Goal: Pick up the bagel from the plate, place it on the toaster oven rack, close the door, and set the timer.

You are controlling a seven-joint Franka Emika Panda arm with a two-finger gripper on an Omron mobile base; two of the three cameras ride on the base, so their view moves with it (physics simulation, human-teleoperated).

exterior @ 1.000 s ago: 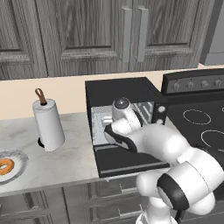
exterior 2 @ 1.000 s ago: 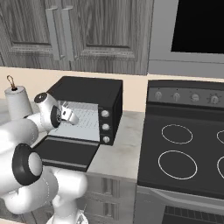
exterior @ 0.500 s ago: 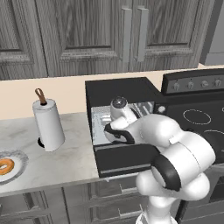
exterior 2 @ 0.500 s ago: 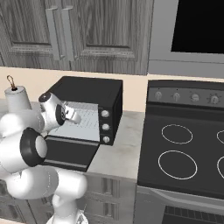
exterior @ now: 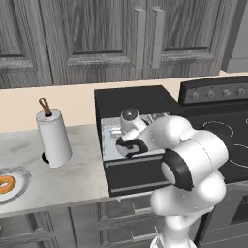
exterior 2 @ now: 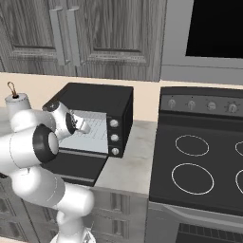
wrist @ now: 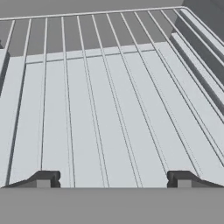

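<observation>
Bagel lies flat on the plate at the far left of the surface, well apart from the oven. It is judged light, slightly yielding, with a dry crust that should not slip; too firm a squeeze would dent it. Best hold is judged across the ring from above, one finger at the outer edge and one in the centre hole, or across the whole ring if the fingers span it.

Hand is inside the oven mouth, pointed down at the toaster oven rack. Fingertips are set wide apart with bare rack wires between them; nothing is held.

Edges and room:
- The door is folded down flat, projecting forward from the cavity; it is a ledge to be cleared when the arm is withdrawn.
- Cavity roof and side walls close round the hand, so a straight pull-back is judged safer than a sideways swing.
- The paper towel roll stands upright between oven and plate, set further back on the surface; a path along the front edge should pass it.
- The plate sits near the surface's front left corner, partly cut by the left base view's border, so reach there cannot be fully judged.
- The control knobs are on the oven's right face panel.
</observation>
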